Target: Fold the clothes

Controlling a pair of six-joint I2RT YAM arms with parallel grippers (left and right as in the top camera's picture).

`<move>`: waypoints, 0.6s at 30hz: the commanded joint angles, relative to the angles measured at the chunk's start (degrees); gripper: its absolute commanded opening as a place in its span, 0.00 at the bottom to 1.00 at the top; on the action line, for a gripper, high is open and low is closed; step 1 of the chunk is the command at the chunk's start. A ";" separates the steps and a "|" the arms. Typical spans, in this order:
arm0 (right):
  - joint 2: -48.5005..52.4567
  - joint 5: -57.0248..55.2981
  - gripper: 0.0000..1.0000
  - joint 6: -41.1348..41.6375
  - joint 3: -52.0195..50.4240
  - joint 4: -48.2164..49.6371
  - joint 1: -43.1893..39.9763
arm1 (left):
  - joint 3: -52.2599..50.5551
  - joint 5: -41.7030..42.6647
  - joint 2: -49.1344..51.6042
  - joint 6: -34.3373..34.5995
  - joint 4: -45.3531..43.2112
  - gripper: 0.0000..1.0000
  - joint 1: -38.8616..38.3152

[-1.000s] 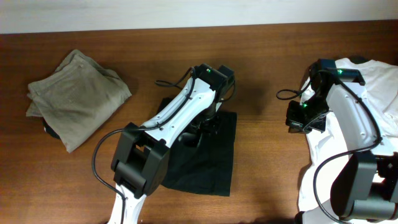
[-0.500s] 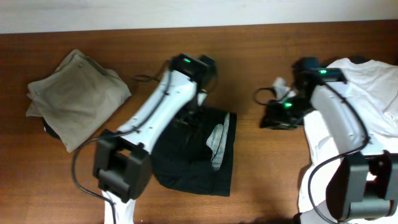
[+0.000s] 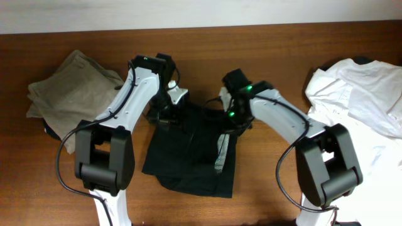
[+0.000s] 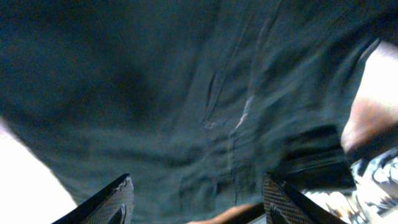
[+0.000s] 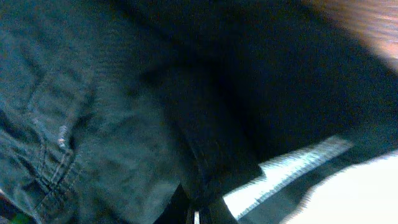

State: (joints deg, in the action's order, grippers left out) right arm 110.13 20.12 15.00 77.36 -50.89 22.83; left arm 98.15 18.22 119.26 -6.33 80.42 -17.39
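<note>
The black shorts [image 3: 188, 154] lie in the middle of the table, with a pale inner label strip [image 3: 220, 156] along their right side. My left gripper [image 3: 165, 116] is at their upper left corner. In the left wrist view it is open [image 4: 200, 202], with black fabric [image 4: 186, 93] filling the frame. My right gripper [image 3: 228, 121] is at the upper right edge. In the right wrist view it is shut [image 5: 200, 214] and empty, just over the black fabric [image 5: 112, 124], next to the pale label [image 5: 292, 169]. The khaki-olive garment [image 3: 75, 95] lies folded at the left. The white shirt [image 3: 367, 94] lies at the right.
The wooden table [image 3: 270, 50] runs to a pale wall at the back. The white shirt spreads down the right edge to the front [image 3: 377, 163]. A dark object [image 3: 50, 132] peeks out under the khaki garment.
My right arm has swung left from the white shirt over the shorts' upper right edge. My left arm has shifted left to the upper left corner. The shorts have spread, showing the pale label.
</note>
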 commanded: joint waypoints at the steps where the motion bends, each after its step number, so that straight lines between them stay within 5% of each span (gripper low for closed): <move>1: -3.08 -2.40 0.04 0.52 2.05 -1.44 -5.03 | -7.06 6.69 -0.98 -1.53 -2.49 0.66 -0.50; 4: -2.93 -4.68 0.04 0.55 2.03 -3.02 -6.84 | -15.65 7.08 -0.98 -1.55 -8.66 0.66 -2.47; 7: -2.93 -21.59 0.04 6.97 2.03 -3.96 -7.30 | -18.51 6.84 -0.98 -1.55 -11.19 0.66 -3.08; 10: -2.93 -27.08 0.04 7.19 2.03 -3.48 -8.61 | -18.51 5.97 -0.98 -1.55 -12.11 0.66 -3.08; 11: -2.93 -26.82 0.13 7.13 2.05 -3.56 -9.25 | -18.51 5.99 -0.98 -1.53 -12.50 0.66 -3.10; 12: -3.04 -26.77 0.36 6.86 2.10 -5.01 -10.23 | -18.51 6.01 -0.98 -1.53 -12.50 0.66 -3.08; 13: -3.39 -24.81 0.47 5.97 2.93 -8.85 -11.67 | -18.51 6.12 -1.01 -1.51 -12.35 0.66 -3.10; 18: -8.04 3.30 0.56 -10.54 4.04 -23.67 -10.43 | -18.51 7.10 -1.01 -1.51 -12.35 0.66 -3.08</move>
State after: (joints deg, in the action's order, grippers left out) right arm 105.54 10.50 11.92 79.72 -70.57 9.28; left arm 80.40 24.95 118.91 -6.68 68.07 -20.51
